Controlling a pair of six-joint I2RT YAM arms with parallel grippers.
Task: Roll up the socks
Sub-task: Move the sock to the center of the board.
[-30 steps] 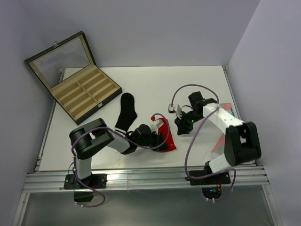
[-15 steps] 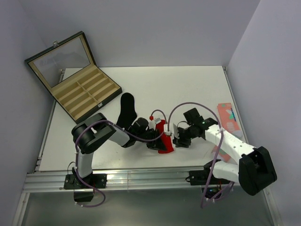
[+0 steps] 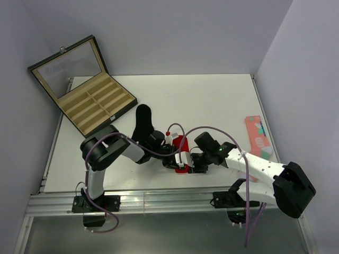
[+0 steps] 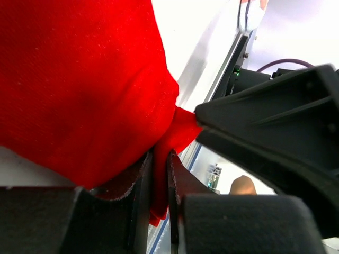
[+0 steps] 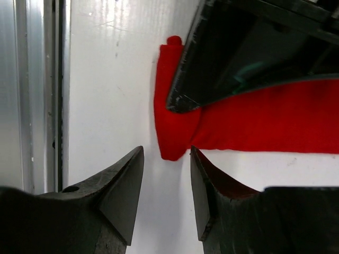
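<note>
Watching this up close, here's where it stands. The left gripper is clenched on a thin fold of the red sock, pinching it right at the edge. In the overhead view that sock sits low in the middle of the frame, bunched between the two arms on the white table. The right gripper has its jaws spread apart and isn't holding anything. From its own camera, the rolled-looking end of the red sock pokes out just ahead of the gap between its tips. I can't tell if it's brushing the fabric.

The black sock lies flat just up and left of the red one, partly under the left arm and not part of any roll yet. The open wooden box is in the upper left, and a pink sock sits way over on the right.

If I were coaching, I'd bring the right jaws in low so the whole thick end goes between them, not just the top layer. The left pinch shouldn't let go until that bite is solid. The two grippers look nearly nose to nose, so a bump seems like the main risk, and going slow would help.
</note>
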